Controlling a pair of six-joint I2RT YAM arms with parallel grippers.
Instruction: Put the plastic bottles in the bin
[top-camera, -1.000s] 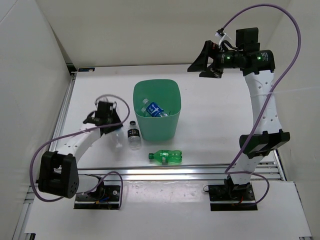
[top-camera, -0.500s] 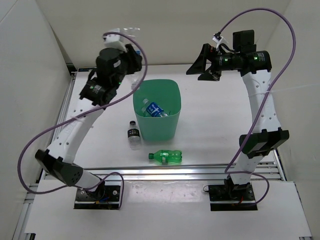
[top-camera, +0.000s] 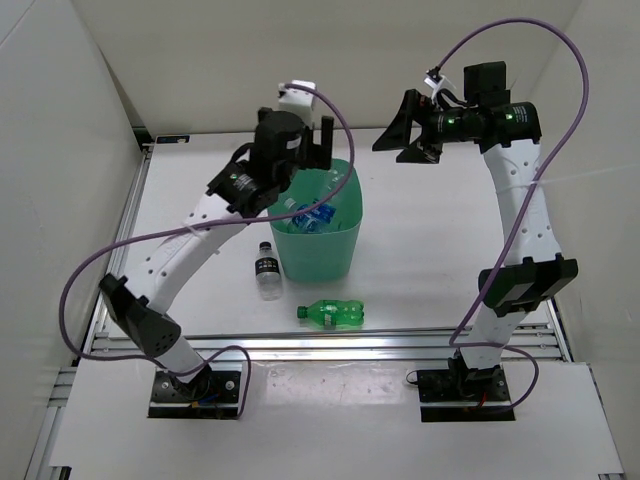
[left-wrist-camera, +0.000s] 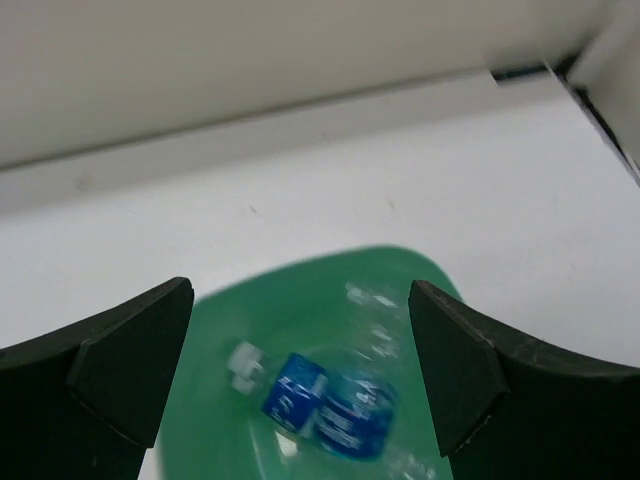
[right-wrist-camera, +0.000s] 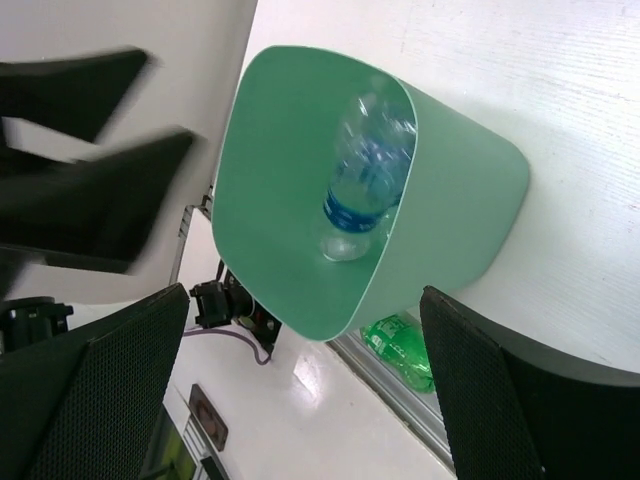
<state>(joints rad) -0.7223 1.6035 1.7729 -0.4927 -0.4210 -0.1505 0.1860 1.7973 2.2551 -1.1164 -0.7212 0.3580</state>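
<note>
Green bin (top-camera: 315, 258) sits on the white surface (top-camera: 430, 250) with a blue-label bottle (top-camera: 312, 218) inside. Left claw (left-wrist-camera: 300, 288) hangs over the bin, spread wide, holding nothing. Right claw (right-wrist-camera: 302, 295) is spread too. Black-cap bottle (top-camera: 267, 268) lies just left of the bin, and the green bottle (top-camera: 333, 313) lies in front.

White surface (top-camera: 430, 250), matt with a few faint marks, bounded by an aluminium rail (top-camera: 400, 343) along the near edge and a second rail (top-camera: 128, 215) down the left side. Plain off-white panels enclose it on three sides: back wall (top-camera: 330, 60), left wall (top-camera: 50, 180) and right wall (top-camera: 612, 150), with a dark strip (top-camera: 168, 138) at the rear left corner. Lighting even and diffuse, shadows soft; a white board (top-camera: 330, 425) lies in front of the near rail
</note>
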